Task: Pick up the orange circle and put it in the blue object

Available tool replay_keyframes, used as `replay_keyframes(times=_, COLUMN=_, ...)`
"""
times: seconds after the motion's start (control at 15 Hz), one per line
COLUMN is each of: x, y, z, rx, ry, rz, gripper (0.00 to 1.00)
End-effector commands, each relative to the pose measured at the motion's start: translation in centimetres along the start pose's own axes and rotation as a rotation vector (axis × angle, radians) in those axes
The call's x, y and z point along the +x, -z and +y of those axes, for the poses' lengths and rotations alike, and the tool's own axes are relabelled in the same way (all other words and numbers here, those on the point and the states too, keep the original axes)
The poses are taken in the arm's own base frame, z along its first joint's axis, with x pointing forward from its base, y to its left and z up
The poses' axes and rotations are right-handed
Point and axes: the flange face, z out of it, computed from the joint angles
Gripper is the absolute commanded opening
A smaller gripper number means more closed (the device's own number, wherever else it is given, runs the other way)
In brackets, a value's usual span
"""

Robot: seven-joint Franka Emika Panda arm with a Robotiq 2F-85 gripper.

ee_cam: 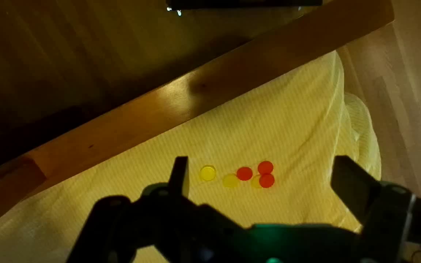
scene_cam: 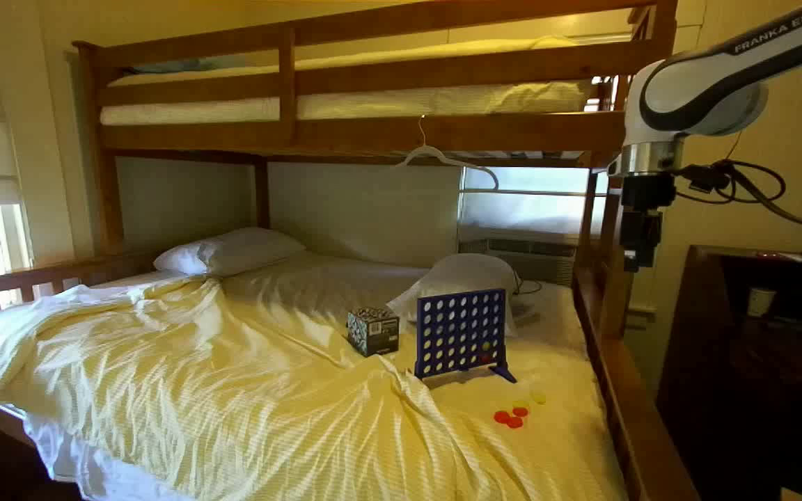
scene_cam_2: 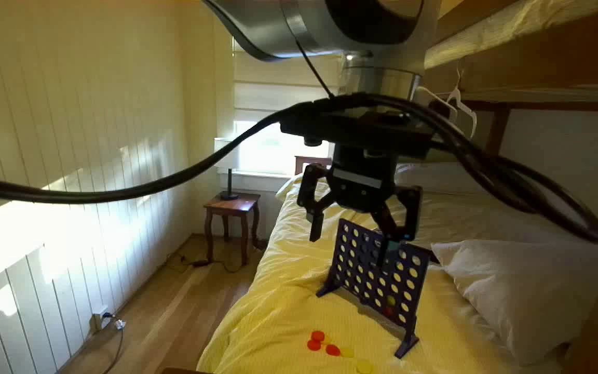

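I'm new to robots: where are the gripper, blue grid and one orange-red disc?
Gripper (scene_cam_2: 349,251): in an exterior view, midway between its fingertips.
Blue grid (scene_cam: 457,332): in an exterior view, middle of its panel.
Orange-red disc (ee_cam: 244,174): wrist view, middle of its face.

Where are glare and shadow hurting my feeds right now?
Wrist view: dim, gripper a near-black silhouette, orange tokens distinct, sheen on the bed rail; both exterior views: a window burns out to white; in an exterior view, sunlit patches glare on the wall; in an exterior view, dark furniture sinks into shadow.
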Motion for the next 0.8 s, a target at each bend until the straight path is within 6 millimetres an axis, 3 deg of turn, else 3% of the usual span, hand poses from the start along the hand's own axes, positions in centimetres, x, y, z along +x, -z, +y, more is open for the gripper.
replay_keyframes(times=0.0, x=0.0, y=0.1, z=0.0, rx=0.000, ry=0.000, rz=-0.001, gripper=1.00)
replay_keyframes(times=0.27, x=0.6, y=-0.5, z=-0.7, rx=-0.017, ry=0.008, rz=-0.005, gripper=1.00)
replay_keyframes(times=0.53, x=3.6, y=-3.9, z=-4.3, rx=-0.053, ry=0.079, rz=0.026, gripper=1.00)
replay_keyframes(times=0.73, x=5.8, y=-7.1, z=-5.8, rx=-0.078, ry=0.120, rz=0.076, gripper=1.00)
